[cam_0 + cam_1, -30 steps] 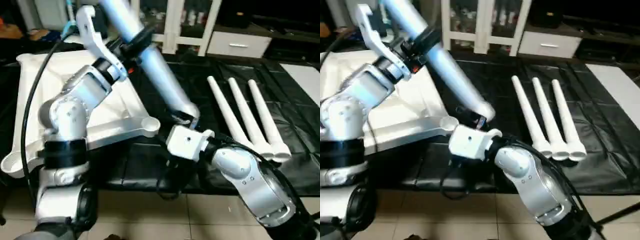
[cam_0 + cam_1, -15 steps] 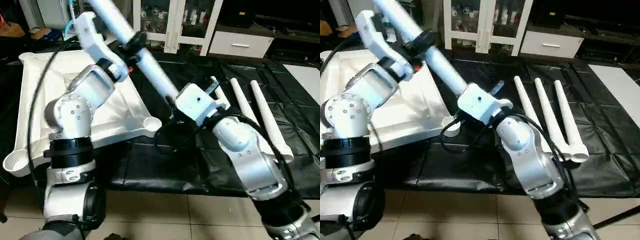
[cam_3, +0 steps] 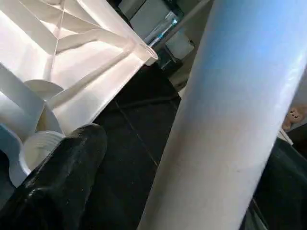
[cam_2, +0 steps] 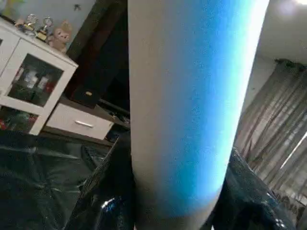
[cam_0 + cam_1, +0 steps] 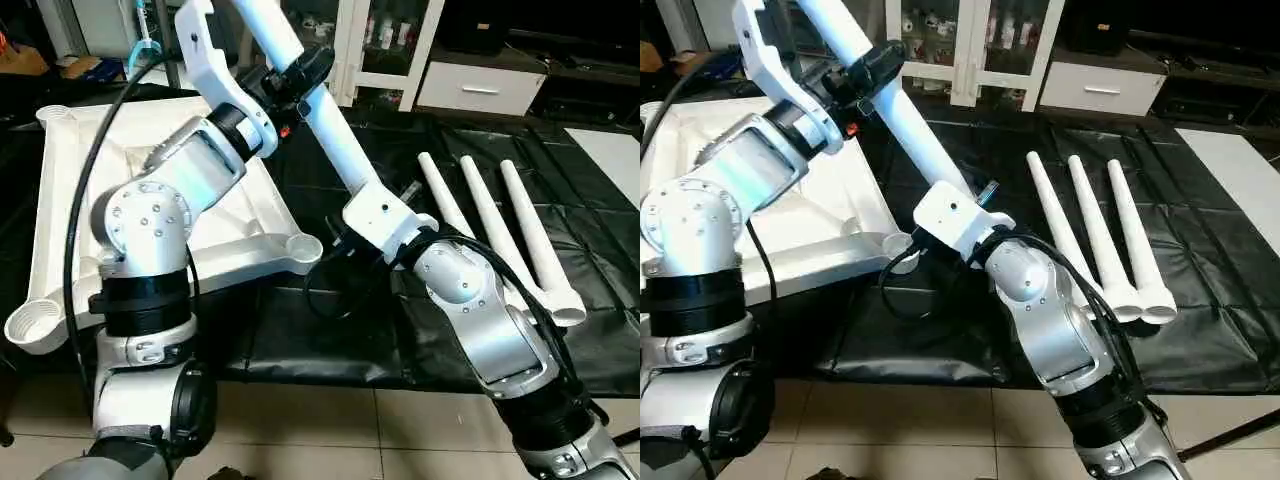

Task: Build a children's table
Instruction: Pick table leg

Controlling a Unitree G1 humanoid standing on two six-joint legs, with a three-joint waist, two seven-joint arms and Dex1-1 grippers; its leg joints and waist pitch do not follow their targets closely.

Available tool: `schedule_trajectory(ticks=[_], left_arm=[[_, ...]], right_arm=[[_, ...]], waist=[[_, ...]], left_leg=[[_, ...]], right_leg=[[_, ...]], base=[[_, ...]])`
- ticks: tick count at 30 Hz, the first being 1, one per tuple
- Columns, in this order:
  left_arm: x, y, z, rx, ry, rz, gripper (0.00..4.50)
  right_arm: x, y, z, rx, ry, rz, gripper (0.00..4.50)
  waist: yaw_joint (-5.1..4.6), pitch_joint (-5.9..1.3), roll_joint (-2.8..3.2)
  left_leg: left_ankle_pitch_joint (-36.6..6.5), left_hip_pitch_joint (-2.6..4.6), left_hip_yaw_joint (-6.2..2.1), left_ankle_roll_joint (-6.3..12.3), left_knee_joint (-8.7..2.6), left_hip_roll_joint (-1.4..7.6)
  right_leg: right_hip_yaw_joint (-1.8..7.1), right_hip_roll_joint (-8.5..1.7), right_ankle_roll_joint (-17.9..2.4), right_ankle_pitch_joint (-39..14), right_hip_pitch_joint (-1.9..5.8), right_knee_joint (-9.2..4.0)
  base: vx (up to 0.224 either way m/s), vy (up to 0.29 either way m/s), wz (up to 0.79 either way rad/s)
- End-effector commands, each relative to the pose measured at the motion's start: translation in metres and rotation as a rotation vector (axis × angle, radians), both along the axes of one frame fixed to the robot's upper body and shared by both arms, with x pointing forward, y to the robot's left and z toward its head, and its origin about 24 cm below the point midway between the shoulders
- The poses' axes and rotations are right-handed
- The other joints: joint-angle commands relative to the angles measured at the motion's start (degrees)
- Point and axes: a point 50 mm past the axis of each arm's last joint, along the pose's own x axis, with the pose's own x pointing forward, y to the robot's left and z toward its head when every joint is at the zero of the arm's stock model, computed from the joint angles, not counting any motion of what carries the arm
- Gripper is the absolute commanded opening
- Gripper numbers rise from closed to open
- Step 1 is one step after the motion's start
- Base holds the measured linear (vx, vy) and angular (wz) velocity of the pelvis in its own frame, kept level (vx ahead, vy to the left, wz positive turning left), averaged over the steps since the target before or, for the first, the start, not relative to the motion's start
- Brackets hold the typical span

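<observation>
The table top (image 5: 60, 200) lies upside down on the left, ribs up, with a round corner socket (image 5: 303, 247) nearest the middle. One white leg (image 5: 335, 140) slants from high at the left down toward that socket. My left gripper (image 5: 298, 75) is shut on its upper part; black fingers (image 4: 108, 191) press both sides of it. My right gripper (image 3: 192, 148) straddles the leg's lower part, open, with a gap between one finger (image 3: 67, 177) and the tube. The leg's lower end is hidden behind my right wrist (image 5: 380, 215). Three more legs (image 5: 480, 220) lie side by side on the right.
A black mat (image 5: 330, 340) covers the work table under the parts, with pale tiles (image 5: 330, 430) in front. White cabinets (image 5: 480, 85) stand along the back. A black cable (image 5: 80, 190) loops over my left arm above the table top.
My right arm has moved from in front of the corner socket to the leg's lower part. The left gripper has kept its hold, and the leg now slants more steeply.
</observation>
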Motion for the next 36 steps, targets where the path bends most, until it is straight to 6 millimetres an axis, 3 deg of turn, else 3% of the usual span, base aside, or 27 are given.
schedule_trajectory(ticks=[1,7,8,11,13,23,24,25,27,28,36], left_arm=[[-0.008,-0.011,0.008,-0.011,-0.049,-0.074,1.67],[-0.008,-0.008,0.01,-0.012,-0.057,-0.075,1.67],[-0.008,-0.008,0.01,-0.012,-0.06,-0.075,1.67],[-0.008,-0.007,0.011,-0.007,-0.067,-0.074,1.67],[-0.009,-0.007,0.011,-0.005,-0.069,-0.074,1.67],[-0.01,-0.005,0.012,0.0,-0.089,-0.073,1.67],[-0.01,-0.005,0.011,0.003,-0.086,-0.071,2.23],[-0.011,-0.005,0.012,-0.019,-0.092,-0.106,2.37],[-0.015,-0.006,0.012,-0.016,-0.114,-0.151,2.37],[-0.018,-0.006,0.011,-0.009,-0.13,-0.179,2.65],[-0.033,-0.004,0.004,0.017,-0.252,-0.331,3.19]], right_arm=[[0.002,-0.001,-0.005,0.01,0.056,0.004,4.12],[0.002,-0.003,-0.01,0.019,0.109,0.003,3.69],[0.002,-0.004,-0.011,0.016,0.113,0.0,3.36],[0.002,-0.005,-0.012,0.021,0.134,-0.003,3.33],[0.002,-0.005,-0.012,0.02,0.136,-0.005,3.0],[0.001,-0.006,-0.01,0.058,0.166,0.008,2.26],[0.001,-0.006,-0.009,0.062,0.17,0.011,2.23],[0.001,-0.007,-0.008,0.068,0.17,0.011,2.21],[0.001,-0.008,-0.006,0.085,0.176,0.019,2.18],[0.001,-0.008,-0.003,0.106,0.181,0.033,2.03],[-0.013,-0.01,0.008,0.216,0.254,0.214,1.9]], waist=[[-0.03,-3.88,0.74],[0.0,-3.94,0.78],[0.01,-3.95,0.79],[-0.01,-3.92,0.77],[0.03,-3.94,0.9],[0.09,-3.92,0.82],[0.03,-3.92,0.81],[0.02,-3.85,0.8],[0.1,-3.9,0.75],[0.04,-3.92,0.77],[0.14,-3.71,1.02]], left_leg=[[-6.68,1.55,-0.58,-3.03,-4.06,1.81],[-6.02,1.54,-0.62,-3.04,-4.03,1.79],[-5.91,1.56,-0.62,-3.05,-4.04,1.82],[-6.17,1.59,-0.57,-2.98,-4.05,1.8],[-6.04,1.58,-0.62,-3.1,-4.06,1.84],[-6.24,1.61,-0.61,-3.24,-4.11,1.86],[-6.37,1.6,-0.61,-3.24,-4.11,1.87],[-6.56,1.58,-0.58,-3.26,-4.15,1.85],[-6.37,1.58,-0.57,-3.18,-4.12,1.82],[-6.43,1.56,-0.54,-3.01,-4.12,1.91],[-8.19,1.78,-0.51,-2.73,-4.42,2.16]], right_leg=[[1.93,-3.03,-11.14,3.28,2.48,-3.67],[1.92,-3.0,-11.16,4.2,2.53,-3.57],[1.91,-3.0,-11.25,4.4,2.52,-3.56],[1.89,-2.98,-11.38,4.28,2.5,-3.61],[1.89,-3.06,-11.44,4.07,2.51,-3.59],[1.9,-3.03,-11.34,3.75,2.49,-3.6],[1.9,-3.05,-11.37,3.76,2.49,-3.61],[1.91,-3.07,-11.4,3.43,2.46,-3.69],[1.91,-3.09,-11.67,3.24,2.53,-3.69],[1.92,-3.15,-11.87,3.5,2.5,-3.67],[1.89,-3.12,-11.69,0.82,2.18,-3.83]], base=[[0.0,0.0,0.0],[0.0,0.0,0.0],[0.0,0.0,0.0],[0.0,0.0,0.0],[0.0,0.0,0.0],[0.0,0.0,0.0],[0.0,0.0,0.0],[0.0,0.0,0.0],[0.0,0.0,0.0],[0.0,0.0,0.0],[0.0,0.0,0.0]])
